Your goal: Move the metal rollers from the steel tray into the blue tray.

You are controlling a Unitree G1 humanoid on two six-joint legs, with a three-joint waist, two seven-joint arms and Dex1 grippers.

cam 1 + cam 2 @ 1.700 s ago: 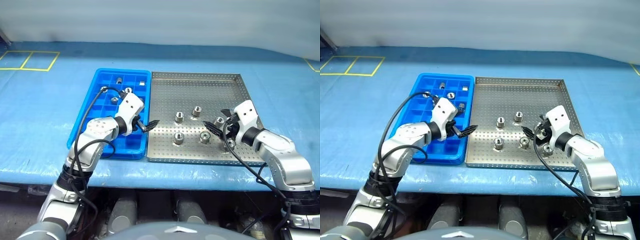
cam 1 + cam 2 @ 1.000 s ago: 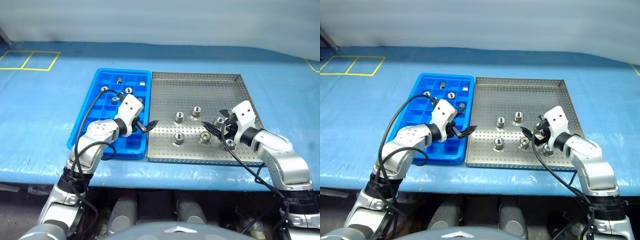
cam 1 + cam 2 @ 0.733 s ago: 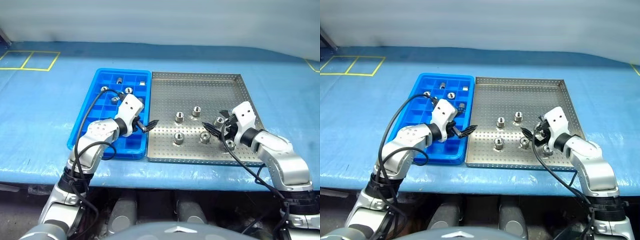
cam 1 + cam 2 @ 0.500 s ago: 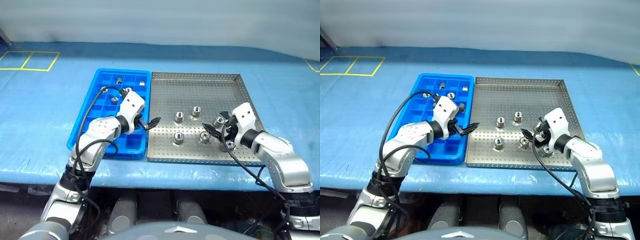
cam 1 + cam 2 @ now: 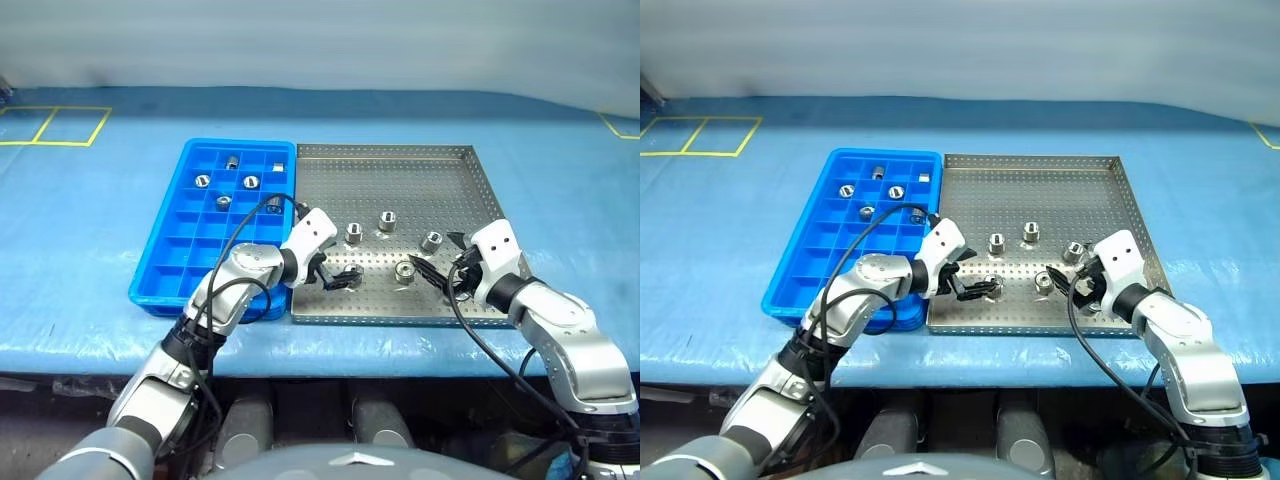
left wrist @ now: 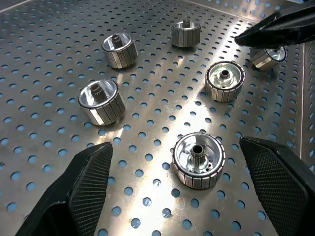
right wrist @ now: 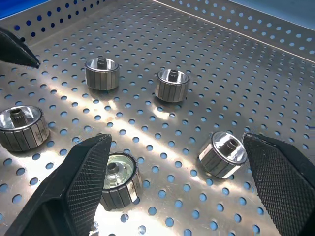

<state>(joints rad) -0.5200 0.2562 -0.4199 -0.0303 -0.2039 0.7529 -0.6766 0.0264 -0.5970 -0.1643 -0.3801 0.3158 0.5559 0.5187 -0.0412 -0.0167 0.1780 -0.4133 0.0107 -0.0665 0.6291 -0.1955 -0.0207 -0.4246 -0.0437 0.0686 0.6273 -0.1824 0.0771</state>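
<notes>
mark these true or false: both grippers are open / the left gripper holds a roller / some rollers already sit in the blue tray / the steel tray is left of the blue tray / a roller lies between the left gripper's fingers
1. Both grippers are open: true; left gripper and right gripper hold nothing.
2. Left gripper holds a roller: false; its jaws are apart and empty.
3. Rollers sit in the blue tray: true, several in its far compartments.
4. Steel tray is left of the blue tray: false; it lies to its right.
5. A roller lies between the left gripper's fingers: true, untouched on the tray floor.

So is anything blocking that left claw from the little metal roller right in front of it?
Nothing visible. The left gripper is open, and the nearest roller stands between its fingers on the steel tray, the other rollers set apart.
</notes>
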